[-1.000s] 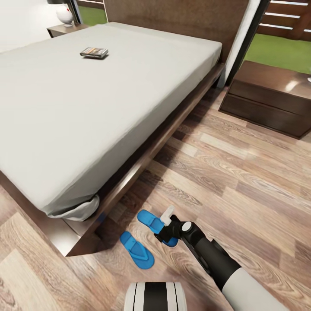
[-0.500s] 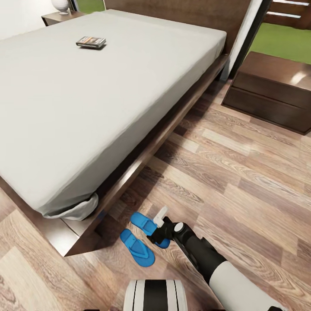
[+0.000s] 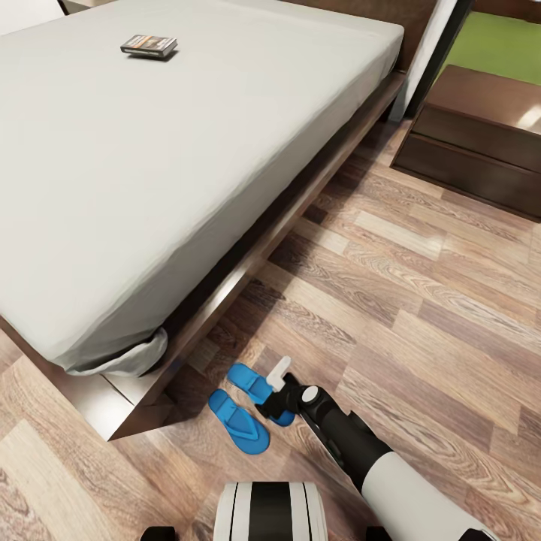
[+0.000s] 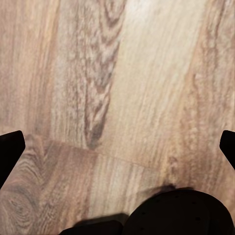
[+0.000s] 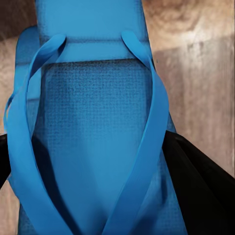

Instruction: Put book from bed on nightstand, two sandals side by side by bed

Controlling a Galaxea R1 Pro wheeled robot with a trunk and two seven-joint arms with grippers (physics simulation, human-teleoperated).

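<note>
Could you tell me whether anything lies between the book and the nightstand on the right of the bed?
Nothing visible does: the book lies on the bed, with bare mattress between it and the nightstand.

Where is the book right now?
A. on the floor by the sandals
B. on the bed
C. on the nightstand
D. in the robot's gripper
B: in the head view the book lies flat on the mattress of the bed, far from the two blue sandals down on the floor by the bed's corner.
</note>
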